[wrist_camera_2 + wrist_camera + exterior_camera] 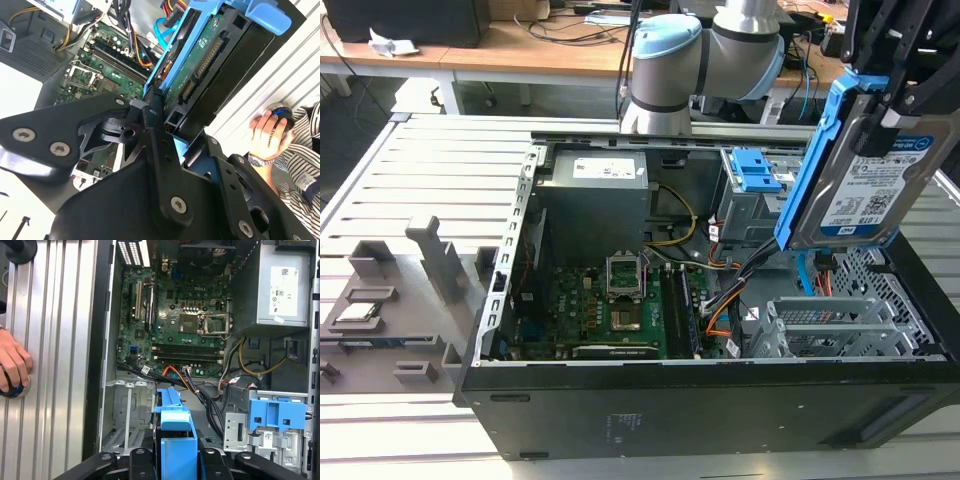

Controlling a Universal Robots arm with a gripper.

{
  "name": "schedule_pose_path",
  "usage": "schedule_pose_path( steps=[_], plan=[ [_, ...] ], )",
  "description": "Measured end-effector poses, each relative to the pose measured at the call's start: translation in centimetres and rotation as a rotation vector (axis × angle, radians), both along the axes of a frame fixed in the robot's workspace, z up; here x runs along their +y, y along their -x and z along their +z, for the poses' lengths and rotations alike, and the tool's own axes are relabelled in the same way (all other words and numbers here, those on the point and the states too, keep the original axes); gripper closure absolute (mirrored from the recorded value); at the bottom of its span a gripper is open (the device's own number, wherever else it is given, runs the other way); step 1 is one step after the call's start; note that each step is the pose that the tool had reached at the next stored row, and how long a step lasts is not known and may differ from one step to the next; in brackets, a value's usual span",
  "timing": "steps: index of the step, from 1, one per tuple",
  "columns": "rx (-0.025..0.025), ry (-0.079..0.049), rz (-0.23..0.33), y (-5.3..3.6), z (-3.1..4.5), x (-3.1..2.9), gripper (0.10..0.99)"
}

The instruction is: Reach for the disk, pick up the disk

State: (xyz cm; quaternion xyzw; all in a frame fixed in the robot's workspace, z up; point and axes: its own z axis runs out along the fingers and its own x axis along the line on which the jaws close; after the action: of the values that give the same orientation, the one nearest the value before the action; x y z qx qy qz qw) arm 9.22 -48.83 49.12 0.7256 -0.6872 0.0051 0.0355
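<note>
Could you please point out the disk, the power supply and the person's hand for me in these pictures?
disk (865,195): exterior view, on its white-and-blue label.
power supply (282,287): first wrist view, on its grey side with the white label.
person's hand (267,132): second wrist view, on the back of the hand.

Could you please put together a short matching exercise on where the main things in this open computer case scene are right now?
Things:
1. disk
2. power supply
3. motherboard
4. person's hand

Places or states:
A. flat on the case floor
B. resting on a round knob on the ribbed table
C. held above the case by the pincer
D. grey box in the case's far corner in the exterior view

Pairs: 1-C, 2-D, 3-A, 4-B
</note>
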Motion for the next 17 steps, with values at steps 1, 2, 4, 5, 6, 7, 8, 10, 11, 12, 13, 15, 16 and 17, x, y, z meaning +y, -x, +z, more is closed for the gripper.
schedule_pose_path(
  steps=[1,2,4,5,6,7,8,10,11,12,13,15,16,17],
  plan=[
    [0.0,0.0,0.0,0.0,0.0,-0.12,0.718],
    [0.0,0.0,0.0,0.0,0.0,-0.24,0.718],
    [0.0,0.001,0.0,0.0,0.0,-0.52,0.718],
    [0.0,0.001,0.0,0.0,0.0,-0.75,0.718],
    [0.0,0.001,0.0,0.0,0.0,-0.81,0.718],
    [0.0,0.001,0.0,0.0,0.0,-0.84,0.718],
    [0.0,0.001,0.0,-0.02,0.07,-0.85,0.718],
    [0.0,0.002,0.0,-0.02,0.42,-0.88,0.718],
    [0.0,0.001,0.0,-0.02,0.42,-0.96,0.718],
    [0.0,0.001,0.0,-0.03,0.43,-1.36,0.718],
    [0.0,0.0,0.0,-0.02,0.43,-1.79,0.718],
    [0.0,0.0,0.0,-0.02,0.43,-2.44,0.718],
    [0.0,-0.001,0.0,-0.02,0.43,-3.15,0.718],
    [0.0,-0.001,0.0,-0.02,0.43,-3.43,0.718]
  ],
)
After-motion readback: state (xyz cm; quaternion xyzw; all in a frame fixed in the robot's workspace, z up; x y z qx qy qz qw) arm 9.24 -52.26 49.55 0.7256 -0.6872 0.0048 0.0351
